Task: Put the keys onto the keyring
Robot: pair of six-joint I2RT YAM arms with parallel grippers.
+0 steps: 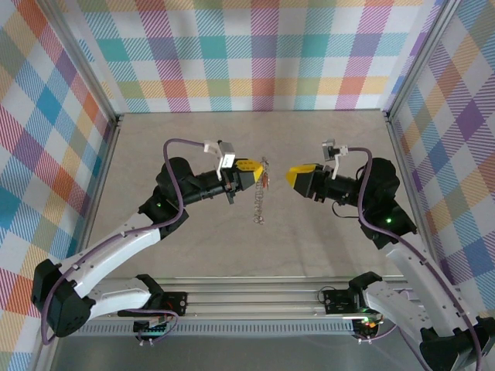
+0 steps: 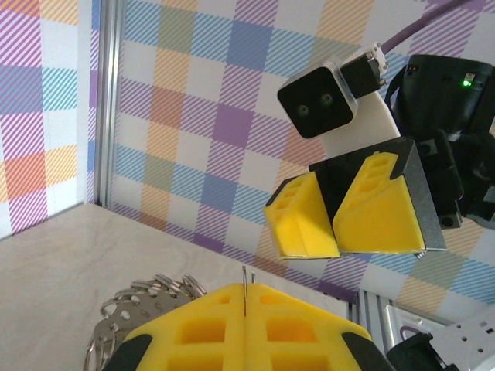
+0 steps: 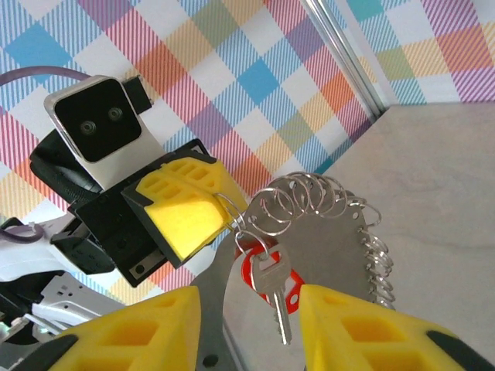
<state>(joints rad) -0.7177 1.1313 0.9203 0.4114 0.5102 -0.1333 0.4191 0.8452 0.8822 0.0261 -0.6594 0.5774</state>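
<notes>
Your left gripper's (image 3: 220,212) blocky yellow fingers clamp the thin grey metal keyring (image 3: 294,202), fringed with wiry loops. The red-headed silver key (image 3: 272,280) dangles from it. The right gripper's (image 2: 337,239) fingers stand apart.

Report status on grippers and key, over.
Left gripper shut on keyring. Right gripper open, apart from it. Red-headed key hangs from keyring rim. Nothing blocking.

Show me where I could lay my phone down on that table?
Bare table runs along the back wall and along the front rail. Crowded: the middle, where the left pincer holds the keyring facing the right pincer.
</notes>
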